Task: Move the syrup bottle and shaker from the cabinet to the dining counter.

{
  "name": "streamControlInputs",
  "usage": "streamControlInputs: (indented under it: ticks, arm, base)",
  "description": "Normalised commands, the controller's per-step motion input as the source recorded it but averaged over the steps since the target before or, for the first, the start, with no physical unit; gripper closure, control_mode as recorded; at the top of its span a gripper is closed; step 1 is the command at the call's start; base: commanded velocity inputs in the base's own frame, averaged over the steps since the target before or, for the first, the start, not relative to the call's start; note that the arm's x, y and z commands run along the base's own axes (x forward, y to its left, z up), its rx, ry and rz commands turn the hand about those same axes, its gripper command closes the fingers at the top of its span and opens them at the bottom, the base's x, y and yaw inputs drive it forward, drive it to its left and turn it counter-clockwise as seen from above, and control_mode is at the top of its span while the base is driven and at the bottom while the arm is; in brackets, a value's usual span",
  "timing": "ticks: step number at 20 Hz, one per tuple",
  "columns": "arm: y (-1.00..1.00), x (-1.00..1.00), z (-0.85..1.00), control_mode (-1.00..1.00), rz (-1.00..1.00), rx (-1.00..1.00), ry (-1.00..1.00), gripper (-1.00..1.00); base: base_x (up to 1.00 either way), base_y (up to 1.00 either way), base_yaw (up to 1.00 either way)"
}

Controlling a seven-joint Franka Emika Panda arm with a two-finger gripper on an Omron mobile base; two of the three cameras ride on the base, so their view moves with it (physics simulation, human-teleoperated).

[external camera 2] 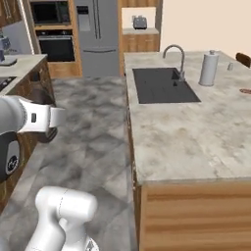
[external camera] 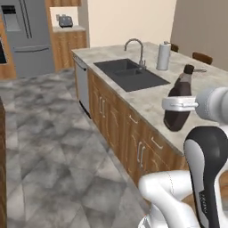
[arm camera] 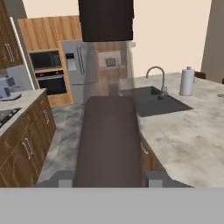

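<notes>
Closest to the hand camera, the syrup bottle (arm camera: 108, 140) fills the middle of the picture, its dark brown body rising between the finger tips. The gripper (external camera: 179, 104) is clamped on it around the waist, and from the left base view the bottle hangs upright, held over the floor aisle beside the dining counter (external camera: 151, 100), cap up.

What could go wrong from here, as I judge it: the grip sits on a curved, tapering body, so a quick swing or a tilt of the wrist might let the bottle slide down through the fingers. If it is let go while clear of the marble, it could drop to the floor. Lowering too hard would knock its base on the stone.

The counter top is mottled beige-grey marble, with a dark sink (external camera: 130, 73) set into it on the left side and a curved faucet (external camera: 136, 49) behind that. A paper-towel roll (external camera: 163, 56) stands just right of the faucet. Wooden cabinet fronts run below. Farther off, across the grey tiled floor, a steel fridge (external camera 2: 99, 34) stands beside a wall oven (external camera 2: 55, 41).
</notes>
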Motion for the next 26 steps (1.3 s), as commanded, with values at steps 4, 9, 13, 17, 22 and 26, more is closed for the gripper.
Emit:
streamControlInputs:
  ticks: [4, 9, 13, 17, 22, 26]
  arm:
    - [0.00, 0.00, 0.00, 1.00, 0.00, 0.00, 0.00, 1.00]
    - [0.00, 0.00, 0.00, 1.00, 0.00, 0.00, 0.00, 1.00]
    - [0.00, 0.00, 0.00, 1.00, 0.00, 0.00, 0.00, 1.00]
    - [0.00, 0.00, 0.00, 1.00, 0.00, 0.00, 0.00, 1.00]
    - [0.00, 0.00, 0.00, 1.00, 0.00, 0.00, 0.00, 1.00]
    - [0.00, 0.00, 0.00, 1.00, 0.00, 0.00, 0.00, 1.00]
  base:
    - [-0.49, -0.87, -0.48]
    - [0.24, -0.98, -0.53]
    - [0.97, -1.00, -0.09]
    - [1.00, -1.00, 0.00]
    - [0.98, -1.00, 0.00]
    - [0.86, -1.00, 0.00]
